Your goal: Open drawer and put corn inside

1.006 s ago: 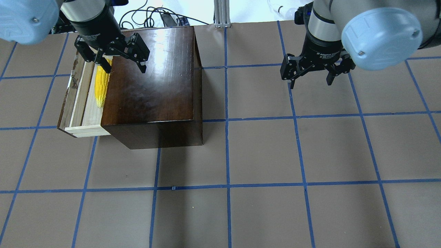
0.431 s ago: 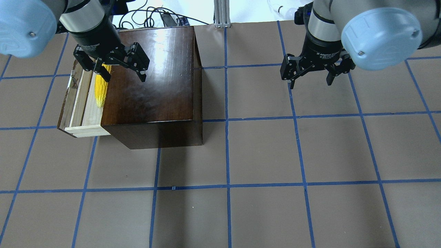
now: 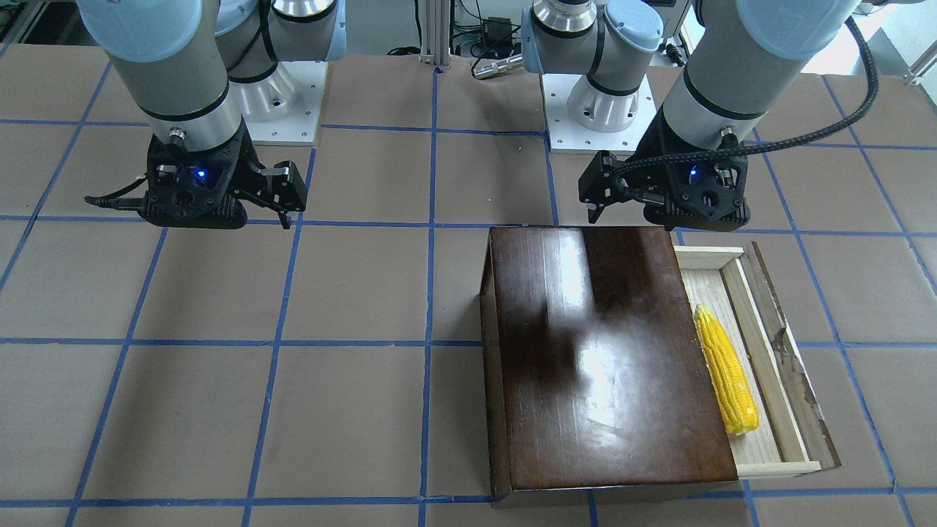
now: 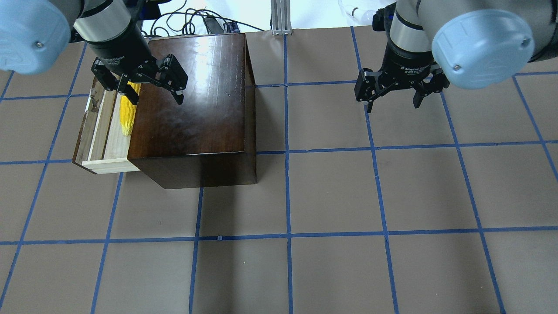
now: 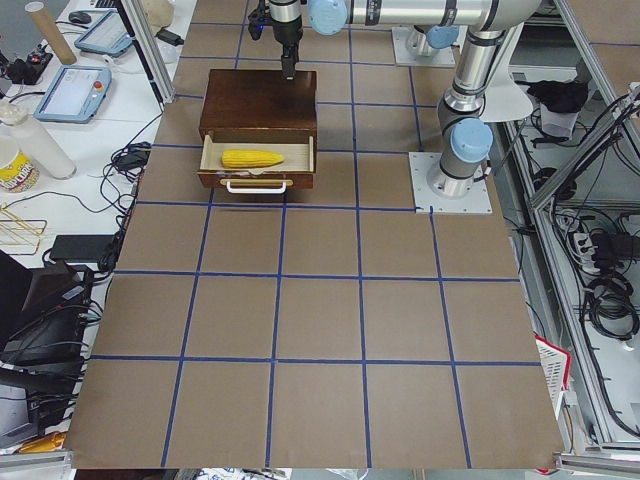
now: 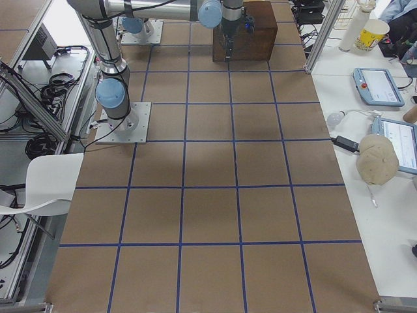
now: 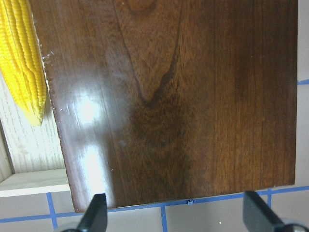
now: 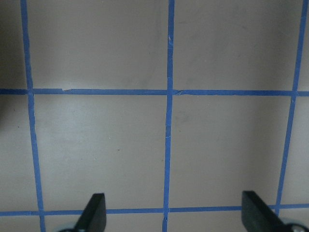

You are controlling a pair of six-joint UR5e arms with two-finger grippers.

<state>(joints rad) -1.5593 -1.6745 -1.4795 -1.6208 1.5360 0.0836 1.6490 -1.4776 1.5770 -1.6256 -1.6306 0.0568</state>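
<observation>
While the corn [image 3: 725, 369] lies in the drawer [image 3: 794, 359], left gripper [image 4: 156, 93] and right gripper [image 4: 392, 102] hang spread, empty. It is likely light, rigid, ridged: grip mid-length.

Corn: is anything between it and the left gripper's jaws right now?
Nothing visible. The corn lies uncovered in the open drawer, beside the box edge. The left gripper hangs above, jaws open and empty.

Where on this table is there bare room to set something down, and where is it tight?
The table is bare all along the robot's side of the box, and between the box and the open right claw. Tight on the box's left: the open left claw hangs above, and the corn lies in the pulled-out drawer.
</observation>
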